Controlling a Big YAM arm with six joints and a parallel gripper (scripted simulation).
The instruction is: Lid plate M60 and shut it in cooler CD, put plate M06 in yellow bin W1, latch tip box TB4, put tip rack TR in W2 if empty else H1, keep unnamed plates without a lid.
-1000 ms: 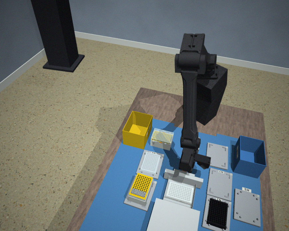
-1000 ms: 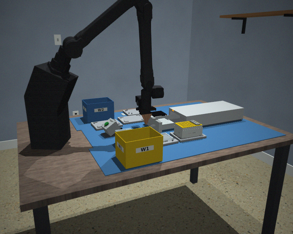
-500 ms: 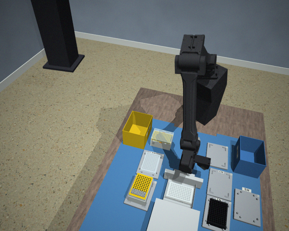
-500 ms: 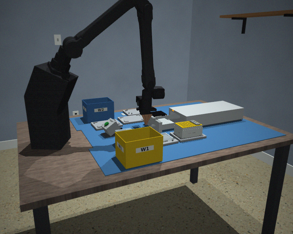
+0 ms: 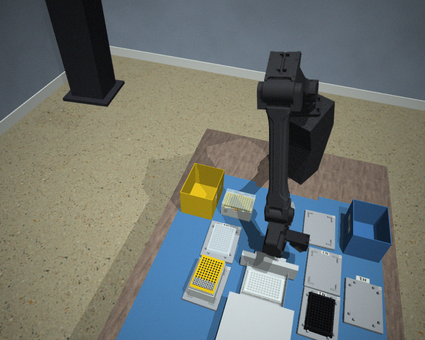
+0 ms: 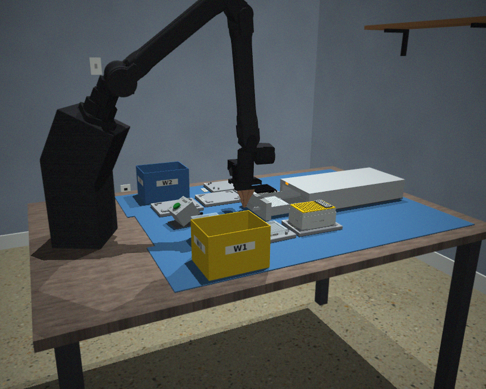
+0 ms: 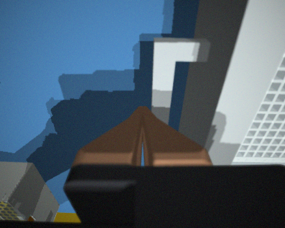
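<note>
My gripper is shut and empty, pointing straight down. In the wrist view its brown tips hang over the blue mat, just outside the front panel of the cooler CD's drawer, beside a pale handle piece. The drawer stands pulled out from the grey housing. The white plate lies flat inside it; I cannot tell whether a lid is on it. The clear plate sits on its nest. Tip box TB4 stands beside the yellow bin W1. The yellow tip rack TR holds some tips.
The blue bin W2 stands at the right edge. A black plate sits on a nest beside the home nest H1. Two empty nests lie right of the arm. The green DONE key is behind W1.
</note>
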